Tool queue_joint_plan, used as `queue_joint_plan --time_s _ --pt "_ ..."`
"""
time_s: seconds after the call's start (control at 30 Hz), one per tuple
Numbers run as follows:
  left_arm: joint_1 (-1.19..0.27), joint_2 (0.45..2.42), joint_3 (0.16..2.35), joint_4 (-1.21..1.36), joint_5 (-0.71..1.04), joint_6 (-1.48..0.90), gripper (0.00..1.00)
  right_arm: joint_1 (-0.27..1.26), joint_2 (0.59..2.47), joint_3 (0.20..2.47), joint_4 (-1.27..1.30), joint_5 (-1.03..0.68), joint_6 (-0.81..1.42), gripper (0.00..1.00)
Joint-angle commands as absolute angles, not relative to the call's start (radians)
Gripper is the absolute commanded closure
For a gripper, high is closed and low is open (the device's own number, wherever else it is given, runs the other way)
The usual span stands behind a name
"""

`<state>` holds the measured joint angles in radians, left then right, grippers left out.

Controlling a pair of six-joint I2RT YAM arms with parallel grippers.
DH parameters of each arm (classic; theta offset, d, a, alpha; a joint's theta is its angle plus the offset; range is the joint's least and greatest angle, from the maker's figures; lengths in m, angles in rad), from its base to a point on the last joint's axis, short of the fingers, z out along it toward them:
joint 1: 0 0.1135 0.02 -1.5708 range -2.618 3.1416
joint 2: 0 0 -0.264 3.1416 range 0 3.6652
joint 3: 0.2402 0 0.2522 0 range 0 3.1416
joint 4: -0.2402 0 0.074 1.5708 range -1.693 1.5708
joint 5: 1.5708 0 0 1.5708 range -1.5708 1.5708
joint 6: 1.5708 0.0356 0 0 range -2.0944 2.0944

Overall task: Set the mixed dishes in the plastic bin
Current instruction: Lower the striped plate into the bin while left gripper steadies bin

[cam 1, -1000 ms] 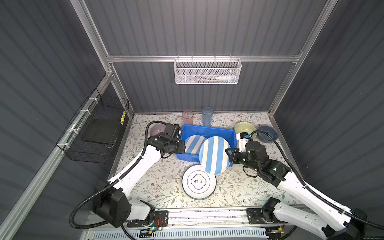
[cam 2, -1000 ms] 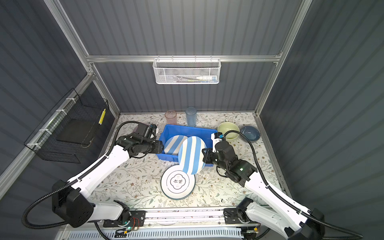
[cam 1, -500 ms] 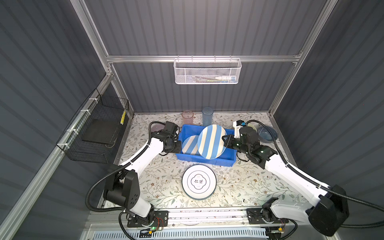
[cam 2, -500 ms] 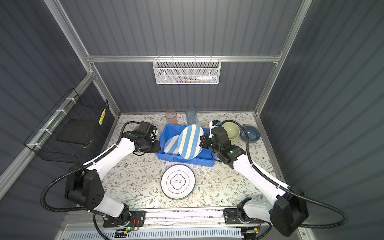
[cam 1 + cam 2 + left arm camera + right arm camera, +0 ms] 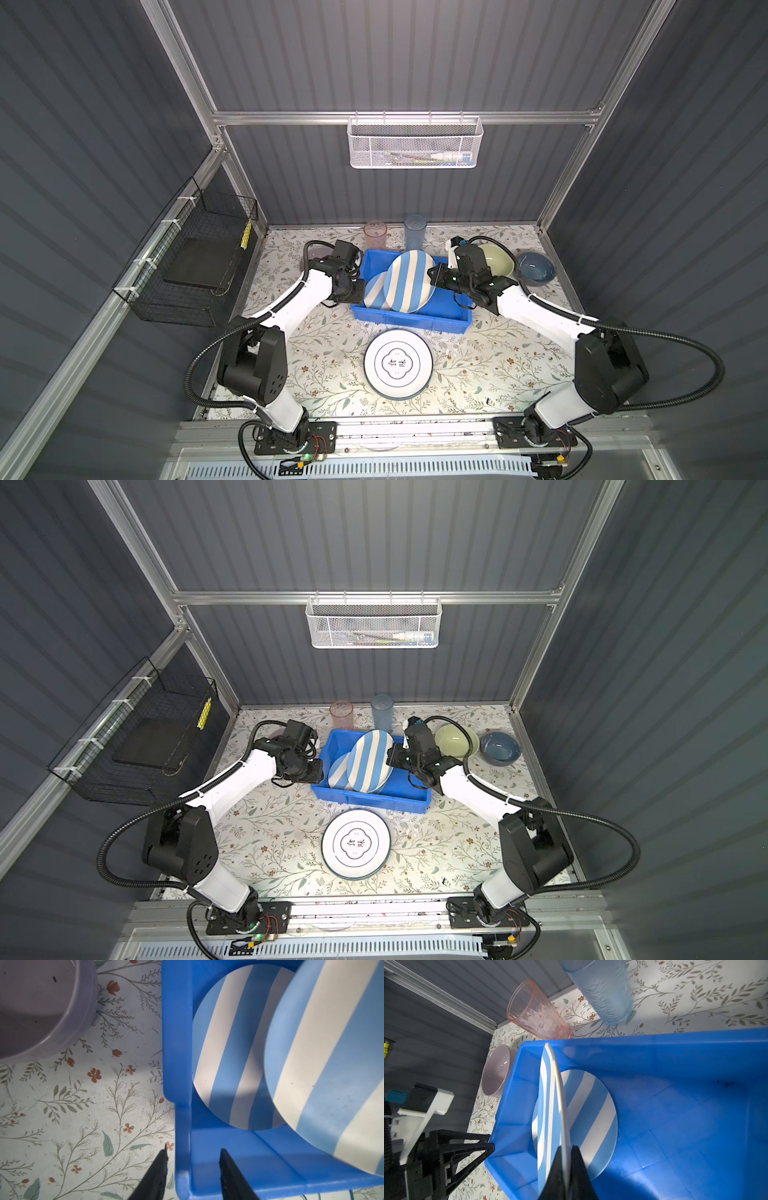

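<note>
Fingers (image 5: 580, 1169) of the right gripper (image 5: 434, 277) are pinched tight on the rim of the striped plate (image 5: 409, 280). I see that plate standing on edge, tilted, inside the plastic bin (image 5: 415, 321); I cannot tell whether its lower edge rests on the bin floor. A second striped plate (image 5: 376, 291) lies in the bin's left end, partly behind the held one.

Fingers (image 5: 160, 1174) of the left gripper (image 5: 193, 1151) stand partly apart, astride the bin's left end wall. One is outside over the desk and one inside, with a gap on either side; they hold nothing.

The bin sits toward the middle of the desk's back edge. The white ringed plate (image 5: 398, 363) lies flat just in front of it, near the desk's centre. The pink tumbler (image 5: 376, 233) and blue tumbler (image 5: 415, 230) stand upright along the back edge, behind the bin. The lilac bowl (image 5: 37, 1012) is near the bin's left end. The pale-green bowl (image 5: 496, 259) and dark-blue bowl (image 5: 536, 268) sit side by side toward the back right corner.

Surface: the desk (image 5: 316, 353) carries a pale floral-print covering, lightly scuffed and speckled.

Room: dark grey ribbed panels on three sides, held in an aluminium frame. A white mesh basket (image 5: 415, 143) hangs on the back rail and a black wire basket (image 5: 195, 257) on the left wall.
</note>
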<state>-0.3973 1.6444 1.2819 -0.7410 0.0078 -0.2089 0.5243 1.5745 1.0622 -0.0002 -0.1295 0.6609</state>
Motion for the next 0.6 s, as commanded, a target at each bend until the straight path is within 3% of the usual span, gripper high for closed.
queue_joint_plan --time_s 0.0,0.57 --pt "-0.388 1.661 1.309 -0.768 0.019 -0.186 0.58 0.528 1.606 1.088 0.043 -0.179 0.66 1.0" --pt "-0.388 1.68 1.302 -0.746 0.024 -0.214 0.59 0.535 1.777 1.092 0.179 -0.259 0.782 1.0"
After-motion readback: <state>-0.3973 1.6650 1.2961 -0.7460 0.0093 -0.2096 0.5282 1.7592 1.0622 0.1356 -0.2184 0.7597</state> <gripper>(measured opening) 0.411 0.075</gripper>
